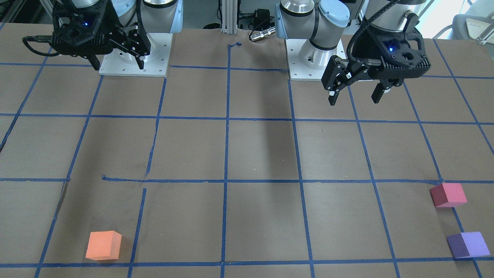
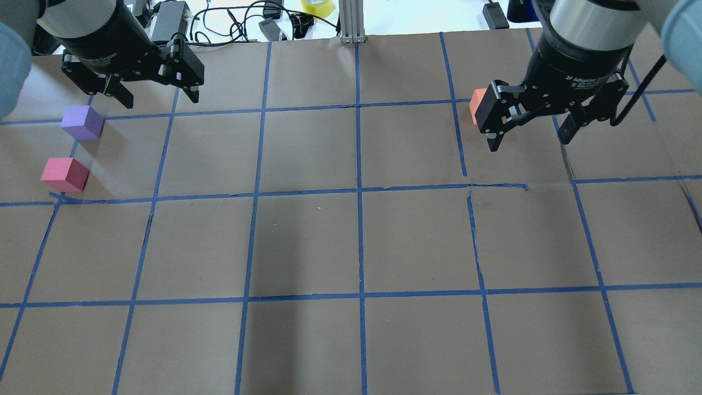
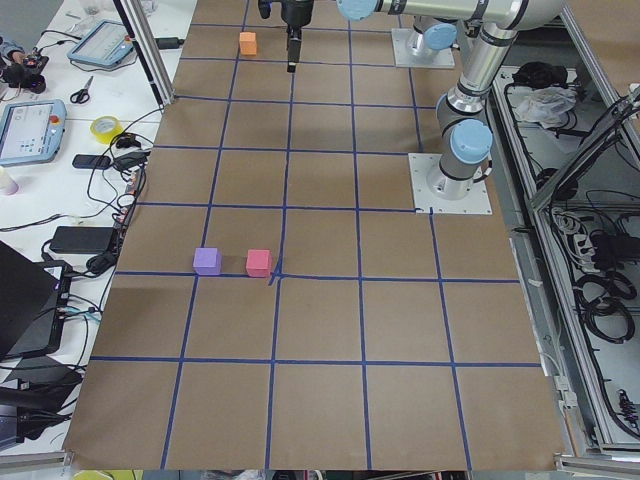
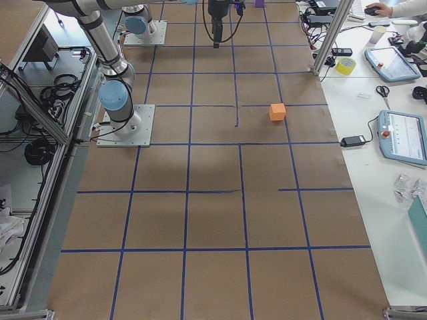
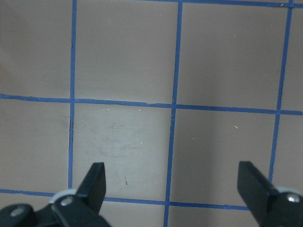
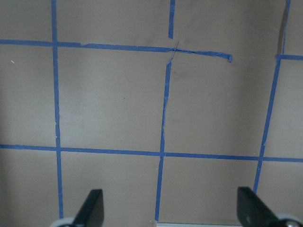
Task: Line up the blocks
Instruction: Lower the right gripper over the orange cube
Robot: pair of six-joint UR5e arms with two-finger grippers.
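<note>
The orange block sits on the brown table on my right side; in the overhead view my right gripper partly hides it. The pinkish red block and the purple block sit near each other, apart, on my left side, and both show in the overhead view. My left gripper hangs open and empty above the table, back from those two blocks. My right gripper is open and empty, high near its base. Both wrist views show only bare table between the spread fingers.
Blue tape lines grid the table. Two white arm base plates stand at the robot's edge. An aluminium post, cables and a yellow tape roll lie past the far edge. Side benches hold tablets.
</note>
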